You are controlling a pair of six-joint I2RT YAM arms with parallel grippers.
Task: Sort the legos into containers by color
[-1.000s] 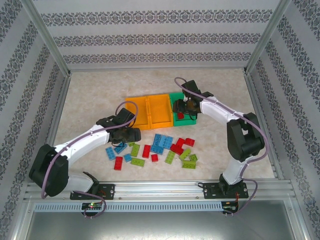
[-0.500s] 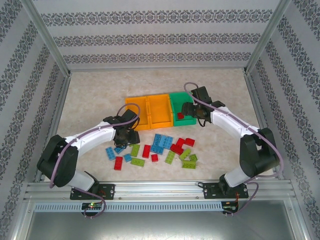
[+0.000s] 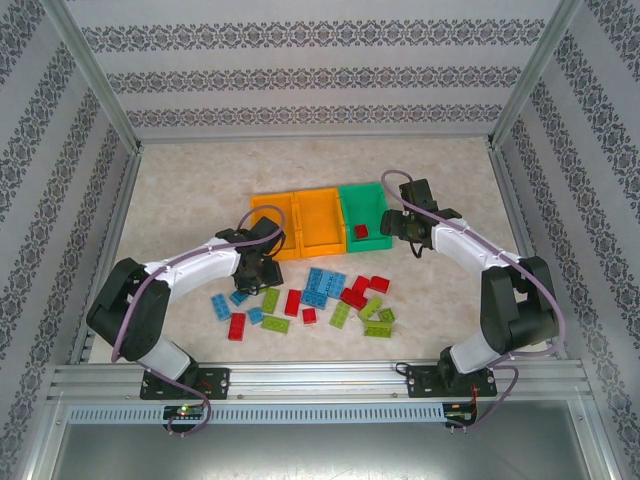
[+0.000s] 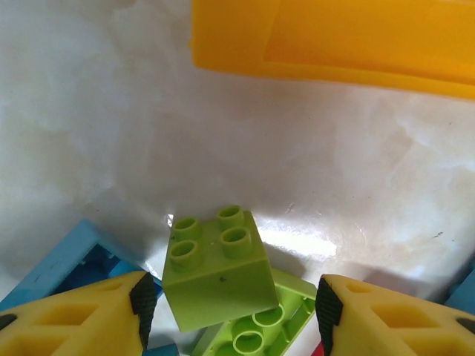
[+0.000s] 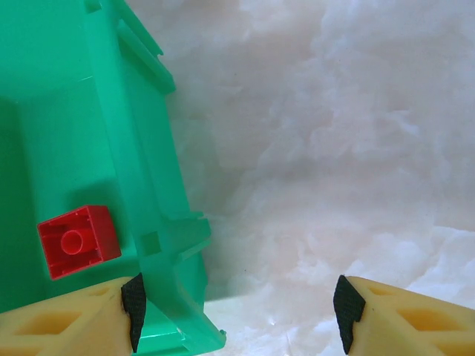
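Note:
Blue (image 3: 322,285), red (image 3: 292,302) and lime (image 3: 376,330) legos lie scattered in front of the containers. These are two orange bins (image 3: 268,222) (image 3: 318,218) and a green bin (image 3: 362,205) in a row. My left gripper (image 3: 262,265) (image 4: 231,304) stands open around a lime brick (image 4: 215,274). That brick rests tilted on an upturned lime brick (image 4: 256,330), and a gap shows at the right pad. My right gripper (image 3: 400,225) (image 5: 237,304) is open and empty beside the green bin's right wall (image 5: 141,148). One red brick (image 5: 78,241) (image 3: 361,232) lies inside that bin.
A blue brick (image 4: 59,259) lies just left of my left fingers. An orange bin's edge (image 4: 334,37) is just beyond them. Metal frame rails and patterned walls enclose the table. Bare marbled tabletop (image 3: 440,290) lies right of the pile.
My left gripper has dropped toward the pile and narrowed around the lime brick. My right gripper has drawn back to the right, off the green bin.

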